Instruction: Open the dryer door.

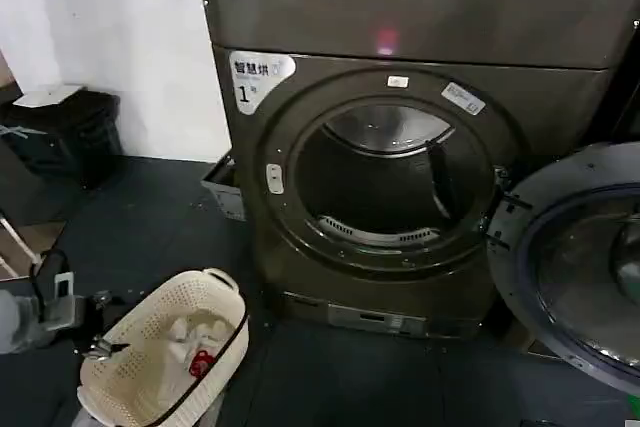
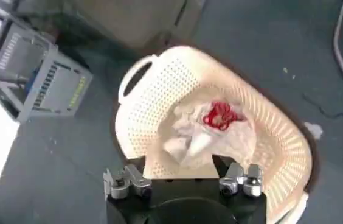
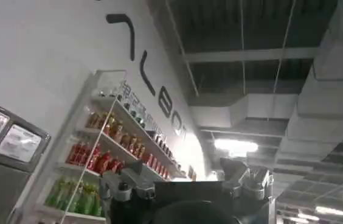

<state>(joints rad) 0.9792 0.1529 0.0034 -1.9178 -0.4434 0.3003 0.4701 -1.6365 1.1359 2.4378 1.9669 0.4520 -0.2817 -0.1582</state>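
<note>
The dryer (image 1: pixel 400 17) is a big grey-brown machine with a white "1" sticker and a pink light. Its dryer door (image 1: pixel 585 267), a chrome ring around dark glass, stands swung wide to the right, baring the round drum opening (image 1: pixel 385 182). In the left wrist view my left gripper (image 2: pixel 179 167) hangs open over a cream basket (image 2: pixel 269 140) on the floor, left of the dryer. One of its fingers (image 2: pixel 134 169) reaches over the basket's near rim. My right gripper (image 3: pixel 187 173) is open with nothing in it and points up at the ceiling, away from the door.
The cream basket (image 1: pixel 215 292) holds white cloth and a red item (image 2: pixel 220 115). A grey crate (image 1: pixel 222 187) sits at the dryer's left side, a black box (image 1: pixel 60 132) by the wall. A neighbouring dark machine (image 1: pixel 625 97) stands on the right. Shelves of bottles (image 3: pixel 98 158) are in the right wrist view.
</note>
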